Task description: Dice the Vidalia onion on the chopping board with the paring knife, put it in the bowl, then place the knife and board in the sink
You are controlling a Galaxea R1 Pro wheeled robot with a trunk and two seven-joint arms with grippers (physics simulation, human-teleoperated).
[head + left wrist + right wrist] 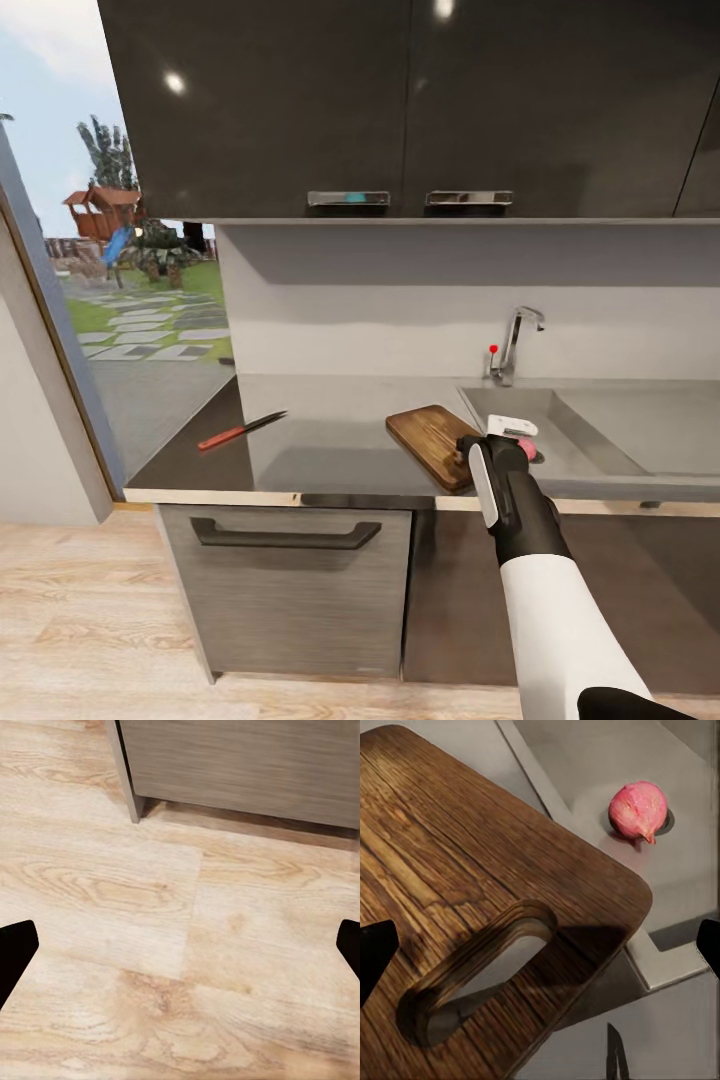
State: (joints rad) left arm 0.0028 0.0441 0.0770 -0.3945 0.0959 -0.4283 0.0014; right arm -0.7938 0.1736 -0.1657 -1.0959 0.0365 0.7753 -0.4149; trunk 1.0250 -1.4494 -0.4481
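The right gripper (505,440) hovers with jaws spread above the chopping board (436,444), beside the sink (600,425). The Vidalia onion (638,811) lies on the drain. The left jaws are spread over the floor (180,945).

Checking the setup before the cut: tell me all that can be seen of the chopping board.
The chopping board is a rectangular slab of dark brown, grained wood with rounded corners and an oblong handle slot near one short end. It lies flat on the grey countertop, angled, beside the sink, its slotted corner jutting over the basin's edge. Nothing rests on it. The right gripper hovers above its near end.
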